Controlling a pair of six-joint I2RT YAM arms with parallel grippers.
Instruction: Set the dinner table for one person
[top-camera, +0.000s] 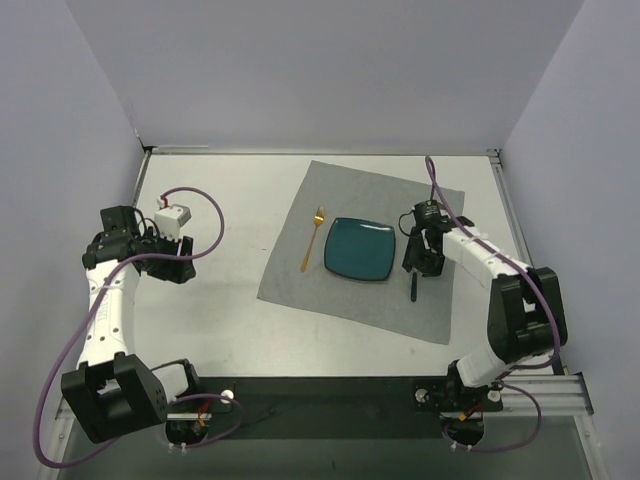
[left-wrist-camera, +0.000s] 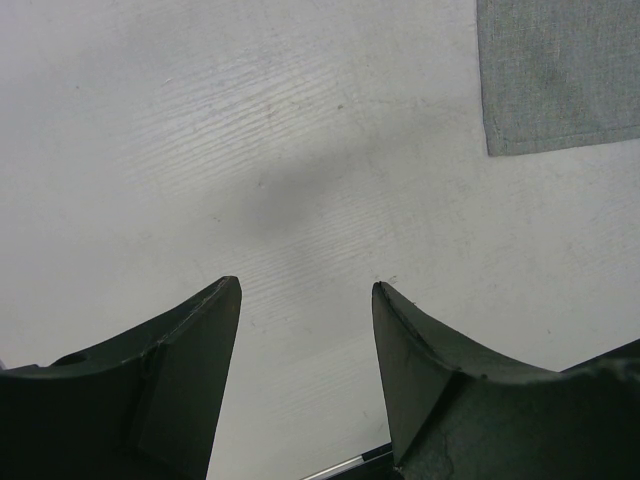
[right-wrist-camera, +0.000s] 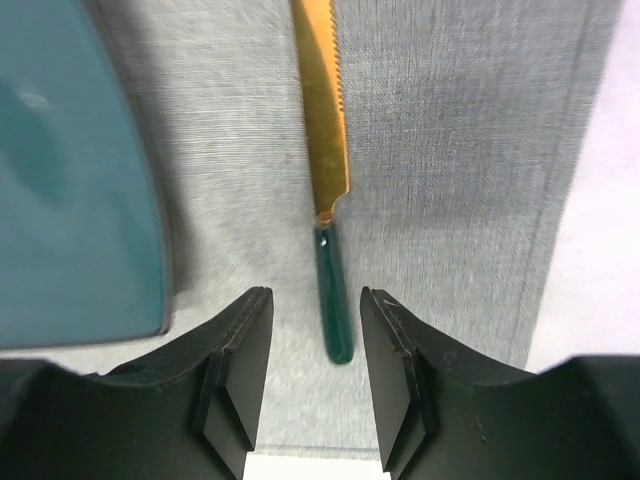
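Left of the plate (top-camera: 361, 250) a gold utensil (top-camera: 311, 240) lies on the placemat (top-camera: 298, 280), open dinner table (top-camera: 225, 320) beyond. Right of the plate the knife (right-wrist-camera: 328, 180) leaves a narrow cloth strip, the right gripper (right-wrist-camera: 315, 296) over its handle.

1. Counter (left-wrist-camera: 200, 130): white, matt, faintly grained.
2. Placemat (right-wrist-camera: 450, 150): grey woven cloth, matt.
3. Plate (top-camera: 357, 250): teal, smooth, glossy glaze.
4. Knife (right-wrist-camera: 330, 185): shiny gold metal blade with serrated edge; glossy dark green handle.
5. Small utensil (top-camera: 311, 240): gold metallic sheen.
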